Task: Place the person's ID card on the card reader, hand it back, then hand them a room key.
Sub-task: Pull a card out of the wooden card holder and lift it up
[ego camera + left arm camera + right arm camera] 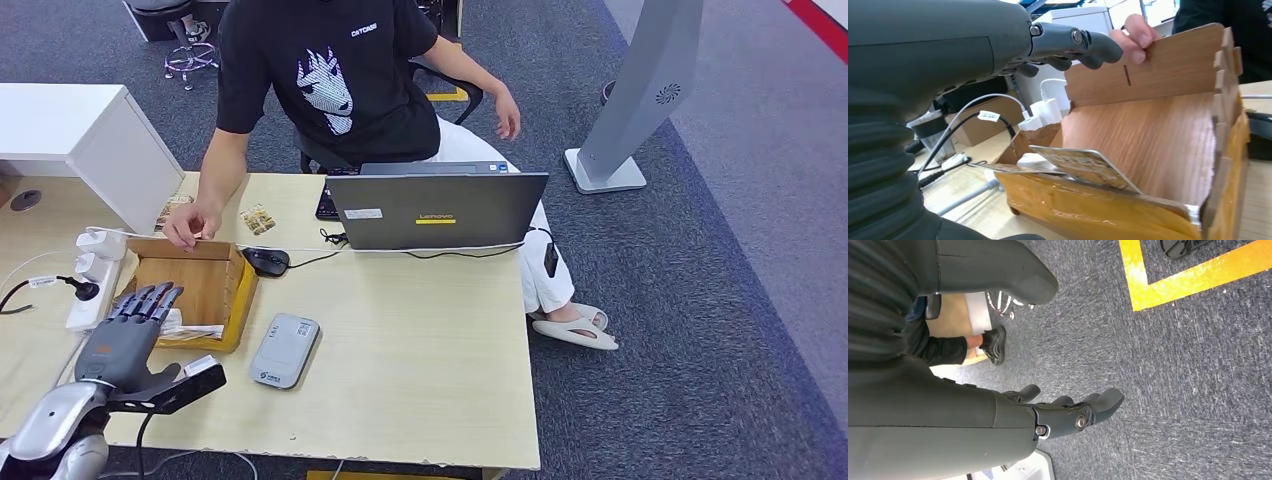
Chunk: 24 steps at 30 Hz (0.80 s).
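My left hand (128, 335) hovers at the near left edge of an open wooden box (205, 285), fingers stretched out and holding nothing. In the left wrist view its fingers (1083, 42) reach over the box (1158, 140) toward the far wall. Patterned cards (1083, 166) lean against the box's near wall (192, 331). A person's hand (185, 228) rests on the far wall (1133, 37). The grey card reader (284, 350) lies on the table right of the box, with nothing on it. My right hand (1068, 412) hangs over the carpet, fingers straight and empty.
The person in a black shirt (330, 70) sits behind the table. A grey laptop (437, 210) and a black mouse (266, 262) lie beyond the reader. A white power strip (92, 280) with plugs and cables sits left of the box. A white cabinet (90, 140) stands far left.
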Each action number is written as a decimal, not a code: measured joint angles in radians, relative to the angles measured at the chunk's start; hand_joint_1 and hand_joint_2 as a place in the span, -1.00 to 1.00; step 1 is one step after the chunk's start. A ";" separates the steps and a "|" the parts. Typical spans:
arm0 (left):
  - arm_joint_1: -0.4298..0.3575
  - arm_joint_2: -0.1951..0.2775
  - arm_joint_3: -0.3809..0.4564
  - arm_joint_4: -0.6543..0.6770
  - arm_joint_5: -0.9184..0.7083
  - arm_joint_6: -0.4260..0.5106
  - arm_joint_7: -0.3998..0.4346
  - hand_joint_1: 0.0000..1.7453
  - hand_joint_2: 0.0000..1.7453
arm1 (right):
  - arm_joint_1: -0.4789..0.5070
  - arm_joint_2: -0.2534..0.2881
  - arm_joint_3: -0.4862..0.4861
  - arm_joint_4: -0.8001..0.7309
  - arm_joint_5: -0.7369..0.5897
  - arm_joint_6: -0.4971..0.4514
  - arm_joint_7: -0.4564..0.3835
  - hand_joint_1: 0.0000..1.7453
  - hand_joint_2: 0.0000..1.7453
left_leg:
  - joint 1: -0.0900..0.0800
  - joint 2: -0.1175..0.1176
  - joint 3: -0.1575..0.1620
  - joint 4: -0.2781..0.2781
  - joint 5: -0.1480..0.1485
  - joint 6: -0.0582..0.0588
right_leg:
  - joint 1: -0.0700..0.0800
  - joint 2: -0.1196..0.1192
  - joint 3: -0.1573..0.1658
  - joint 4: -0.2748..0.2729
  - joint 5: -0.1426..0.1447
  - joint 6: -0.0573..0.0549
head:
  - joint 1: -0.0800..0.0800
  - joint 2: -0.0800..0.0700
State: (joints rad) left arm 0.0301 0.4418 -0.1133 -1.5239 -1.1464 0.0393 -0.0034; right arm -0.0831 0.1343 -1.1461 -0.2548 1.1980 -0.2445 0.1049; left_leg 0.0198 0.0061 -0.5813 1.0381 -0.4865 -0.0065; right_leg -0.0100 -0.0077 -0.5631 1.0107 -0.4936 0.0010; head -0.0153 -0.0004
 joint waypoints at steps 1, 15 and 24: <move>-0.005 -0.002 -0.003 0.005 -0.001 0.000 0.000 -0.84 1.00 | 0.000 0.000 0.000 0.000 0.001 0.000 0.000 -1.00 1.00 | 0.000 0.000 0.000 0.000 0.000 0.000 | 0.000 0.000 0.000 0.000 0.000 0.000 | 0.000 0.000; -0.052 -0.017 -0.034 0.051 -0.003 0.002 -0.001 0.76 1.00 | -0.002 0.000 0.002 0.000 0.007 0.000 0.000 -1.00 1.00 | 0.000 0.000 0.000 0.000 0.000 0.000 | 0.000 0.000 0.000 0.000 0.000 0.000 | 0.000 0.000; -0.057 -0.016 -0.046 0.054 -0.003 0.002 -0.001 0.76 1.00 | -0.002 0.000 0.002 0.000 0.007 -0.001 0.000 -1.00 1.00 | 0.000 0.000 0.000 0.000 0.000 0.000 | 0.000 0.000 0.000 0.000 0.000 0.000 | 0.000 0.000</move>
State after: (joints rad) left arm -0.0269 0.4257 -0.1597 -1.4698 -1.1490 0.0416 -0.0046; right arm -0.0849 0.1343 -1.1440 -0.2548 1.2047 -0.2453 0.1049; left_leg 0.0198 0.0063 -0.5813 1.0382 -0.4865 -0.0065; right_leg -0.0100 -0.0073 -0.5632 1.0108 -0.4935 0.0009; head -0.0153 -0.0004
